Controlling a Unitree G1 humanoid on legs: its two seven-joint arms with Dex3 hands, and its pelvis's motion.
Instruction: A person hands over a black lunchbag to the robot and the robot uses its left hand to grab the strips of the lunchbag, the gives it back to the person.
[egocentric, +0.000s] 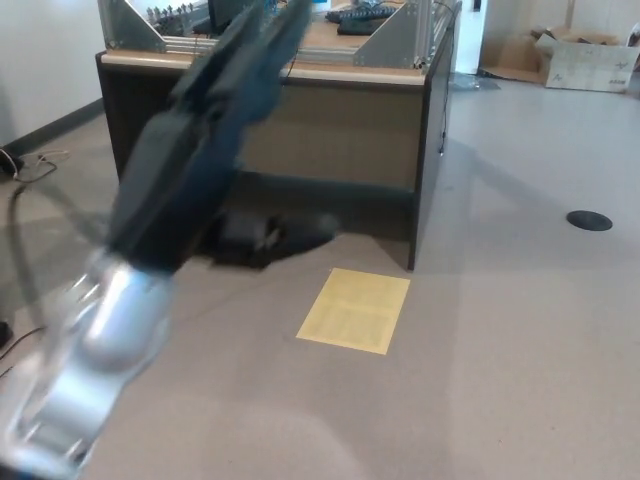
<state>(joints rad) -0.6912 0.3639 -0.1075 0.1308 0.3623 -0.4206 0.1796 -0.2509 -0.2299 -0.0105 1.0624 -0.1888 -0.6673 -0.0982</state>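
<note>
Head view: left hand (215, 110) motion-blurred, finger state unreadable; lunchbag, person absent, handback apparently complete.

The left arm (90, 340) rises from the lower left corner of the head view, silver forearm low, black wrist section above it. The left hand (235, 70) points up toward the top edge, heavily blurred, so its fingers cannot be made out.
</note>
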